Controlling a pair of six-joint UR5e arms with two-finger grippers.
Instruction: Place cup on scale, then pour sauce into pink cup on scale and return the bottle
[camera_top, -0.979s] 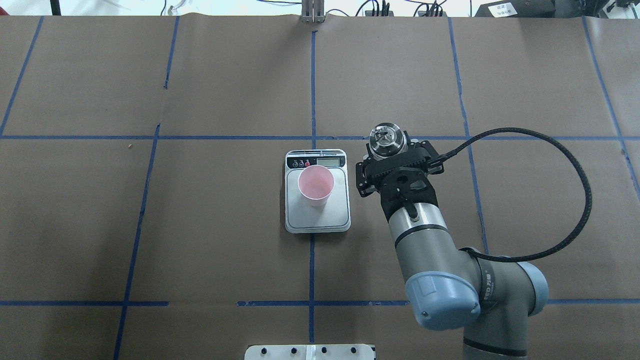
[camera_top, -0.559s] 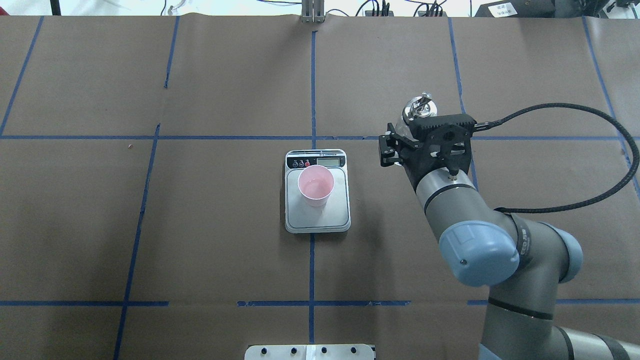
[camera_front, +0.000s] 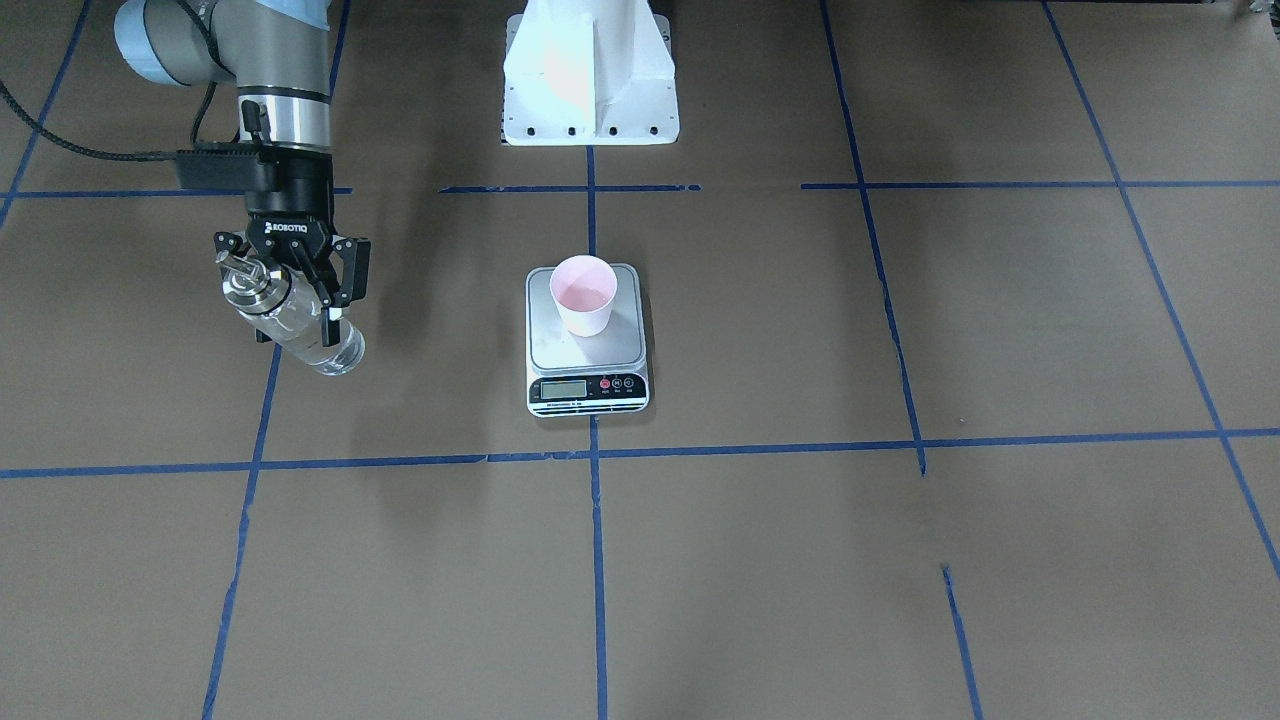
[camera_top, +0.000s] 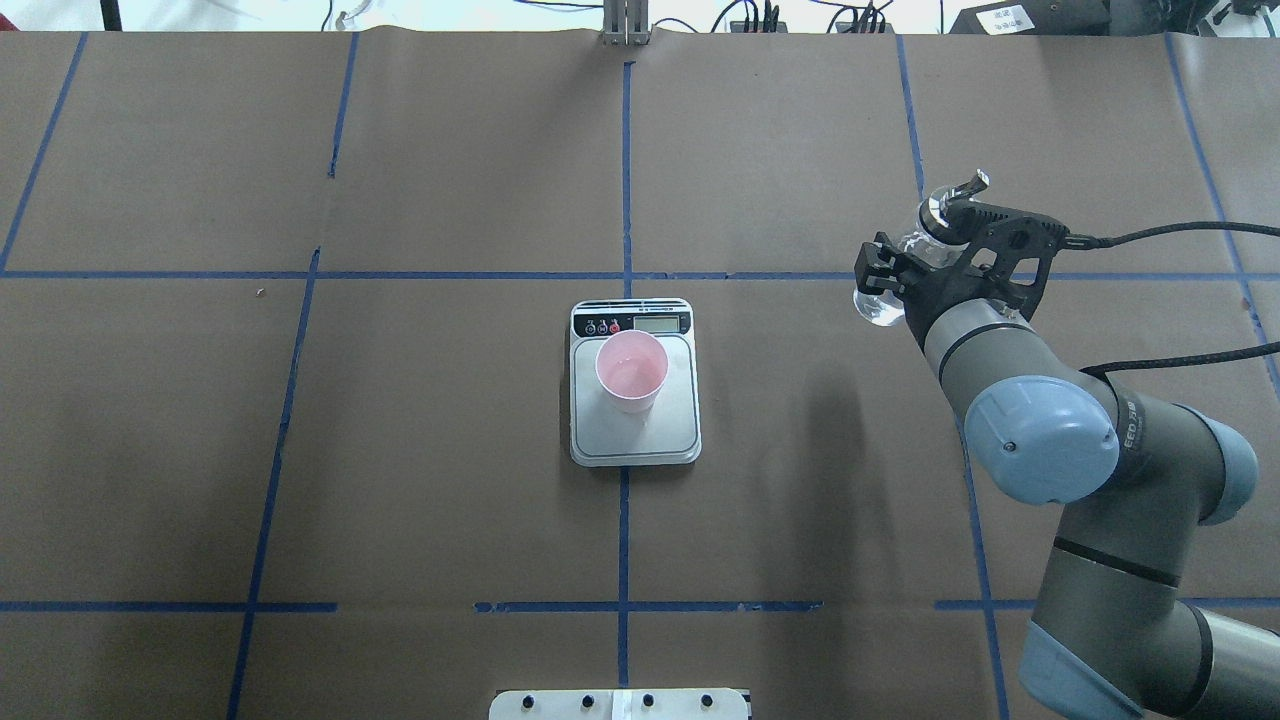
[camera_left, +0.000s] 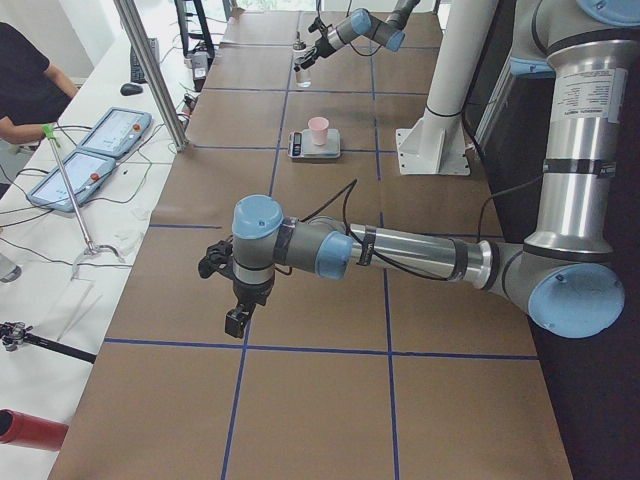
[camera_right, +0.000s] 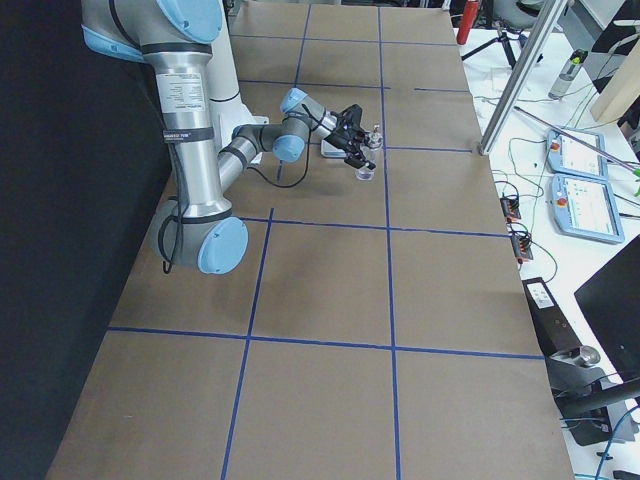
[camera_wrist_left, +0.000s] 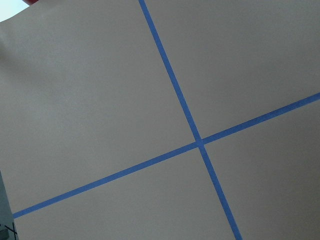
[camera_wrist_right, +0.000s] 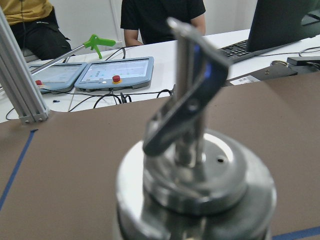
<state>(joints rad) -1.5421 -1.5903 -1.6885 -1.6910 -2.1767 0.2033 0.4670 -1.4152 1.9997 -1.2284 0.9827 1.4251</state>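
Since a moment ago the right arm has swung farther out, carrying the bottle (camera_front: 325, 350) away from the scale (camera_front: 565, 345) toward the right edge of the table (camera_front: 900, 600). The bottle now leans more, while the cup (camera_front: 583, 290) and scale sit where they were.

From across the table, the right gripper (camera_front: 297, 318) pinches the bottle round its glass body, with its fingers (camera_front: 335, 295) pressed against either side. The spout leans away from the scale and the base is nearer it. The cup stands upright on the scale's steel platform, inside its edges, at the table's middle. The scale's display (camera_front: 563, 388) faces the far edge.

From above, the bottle shows well apart from the scale, right of the middle, half hidden behind the gripper.

Looking from the left end, the left gripper (camera_left: 237, 320) hangs pointing down over the table near that end. Its fingers are spread.

Seen from the right end, the near arm reaches out with the bottle on the near side of the scale.

The left wrist camera sees only table and a crossing of blue tape (camera_wrist_left: 199, 142).

On the right wrist camera, the bottle's metal collar and spout fill the view, blurred. Behind them a person (camera_wrist_right: 162, 15) sits at a white desk with control panels (camera_wrist_right: 115, 72).
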